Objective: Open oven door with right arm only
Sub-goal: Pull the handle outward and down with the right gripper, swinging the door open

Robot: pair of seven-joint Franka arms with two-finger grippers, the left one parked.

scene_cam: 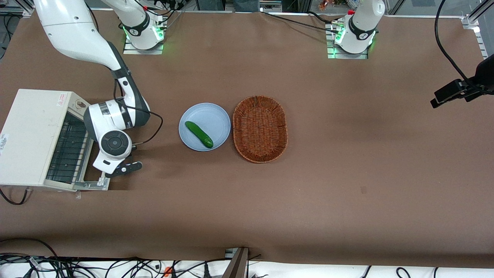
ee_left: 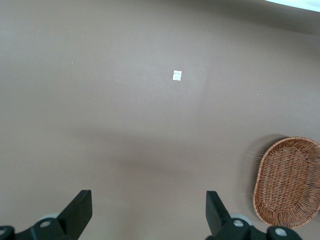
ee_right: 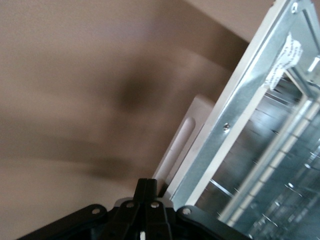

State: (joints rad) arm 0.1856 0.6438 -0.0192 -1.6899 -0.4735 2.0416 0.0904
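Oven door partly open, arm at its edge

The oven door (scene_cam: 89, 170) stands partly open above the tabletop (scene_cam: 347, 185) before the oven (scene_cam: 31, 135); the right arm (scene_cam: 112, 123) holds its tool (ee_right: 146, 192), fingers pressed together, over the door's outer edge.

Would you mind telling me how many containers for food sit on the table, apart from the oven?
2. A blue plate holding a cucumber, and a wicker basket beside it toward the parked arm's end. The gripper, fingers shut, is at the oven door.
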